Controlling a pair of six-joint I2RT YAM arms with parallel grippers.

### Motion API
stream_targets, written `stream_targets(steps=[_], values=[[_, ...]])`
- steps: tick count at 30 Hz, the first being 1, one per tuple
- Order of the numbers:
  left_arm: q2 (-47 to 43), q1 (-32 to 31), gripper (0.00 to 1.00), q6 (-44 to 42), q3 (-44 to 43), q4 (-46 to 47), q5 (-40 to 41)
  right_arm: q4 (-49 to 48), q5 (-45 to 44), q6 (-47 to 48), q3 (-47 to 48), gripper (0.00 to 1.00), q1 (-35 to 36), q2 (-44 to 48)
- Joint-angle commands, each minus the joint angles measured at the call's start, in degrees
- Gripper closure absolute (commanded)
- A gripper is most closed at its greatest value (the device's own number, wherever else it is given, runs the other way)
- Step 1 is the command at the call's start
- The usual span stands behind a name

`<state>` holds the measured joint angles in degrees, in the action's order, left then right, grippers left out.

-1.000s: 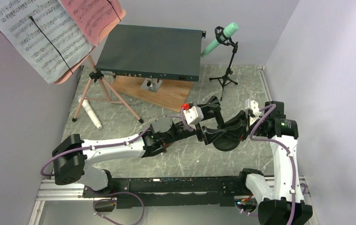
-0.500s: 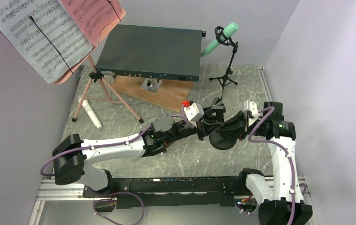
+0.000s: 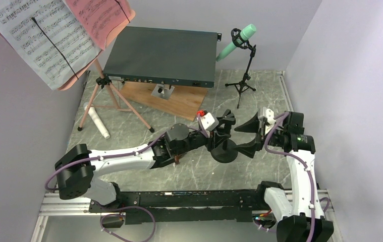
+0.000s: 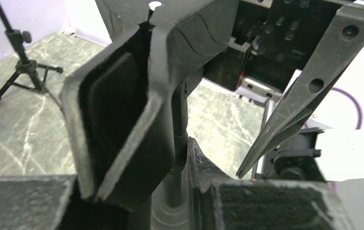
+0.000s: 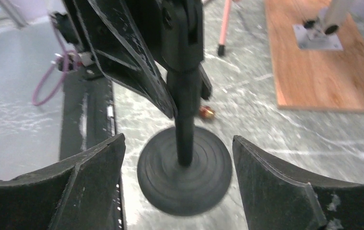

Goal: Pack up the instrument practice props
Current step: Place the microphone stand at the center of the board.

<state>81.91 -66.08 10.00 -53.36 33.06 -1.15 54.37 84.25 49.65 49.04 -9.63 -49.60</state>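
A black mic mount with a round base [image 3: 224, 151] and an upright post [image 5: 184, 120] hangs just above the floor between my arms. My left gripper [image 3: 223, 126] is shut on its post [image 4: 180, 143], with one padded finger [image 4: 117, 105] pressed against it. My right gripper [image 3: 250, 133] stands open to the right of the mount, and in its wrist view the fingers [image 5: 93, 182] stand apart on either side of the base [image 5: 184, 170] without touching it. The pink music desk with white and red pages [image 3: 53, 35] stands on pink legs [image 3: 111, 101]. A white microphone [image 3: 97, 121] lies near them. A mint microphone [image 3: 237, 43] sits on a black tripod mount [image 3: 243, 83].
A big dark grey flat box [image 3: 164, 55] rests on a brown wooden piece [image 3: 174, 101] at the back middle. Walls close in on the left, back and right. A small reddish bit [image 5: 206, 112] lies on the marble floor near the mount.
My right gripper has opened and let go of the mount. My left gripper has shut on the post and carried the mount a little to the left.
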Motion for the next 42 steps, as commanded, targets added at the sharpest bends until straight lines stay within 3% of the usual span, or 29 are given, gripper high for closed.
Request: stream_targets(steps=[1,7,16,17,18,22,24,29,35,37,39,42], values=[[-0.43,2.41,1.00,-2.07,1.03,7.35,0.67,-8.86,-8.09,-5.98,-2.00,0.14,-2.67,0.52],[7.53,4.62,1.00,-4.97,1.94,14.20,-2.03,-7.05,-6.82,-1.53,-5.38,0.11,-10.90,-2.24],[21.45,4.64,1.00,-6.13,0.27,27.22,0.60,-6.31,-10.12,1.33,-6.06,0.11,-11.61,-5.22],[21.99,4.64,0.94,-5.50,0.46,27.44,0.72,-6.29,-10.50,1.58,-6.26,0.11,-11.64,-5.24],[22.28,4.65,0.80,-4.84,0.92,27.63,0.77,-6.28,-10.78,1.81,-6.43,0.11,-11.56,-5.24],[19.43,4.60,0.43,-1.61,5.57,27.79,-0.34,-6.31,-11.35,2.85,-7.06,0.10,-11.39,-5.62],[16.12,4.56,0.31,0.23,8.65,25.72,-0.46,-5.22,-11.67,4.63,-7.15,0.10,-10.93,-6.20],[5.11,4.56,0.18,5.93,14.54,12.48,-1.08,-0.57,-11.28,16.94,-7.71,0.10,-8.13,-9.19],[-11.55,4.76,0.11,7.29,19.57,-8.43,-3.74,13.68,-7.82,48.85,-4.95,0.03,-6.36,-17.56],[-17.76,5.21,0.02,4.98,17.38,-19.74,-2.34,21.78,-7.42,59.05,-1.63,0.02,-4.76,-22.89],[-22.89,7.13,0.01,1.87,13.02,-31.52,-1.36,30.18,-6.79,70.20,1.48,0.02,-3.00,-30.45],[-26.75,12.42,0.01,-5.21,5.04,-48.34,-4.09,31.51,-4.77,73.48,4.23,0.03,-0.31,-36.25]])
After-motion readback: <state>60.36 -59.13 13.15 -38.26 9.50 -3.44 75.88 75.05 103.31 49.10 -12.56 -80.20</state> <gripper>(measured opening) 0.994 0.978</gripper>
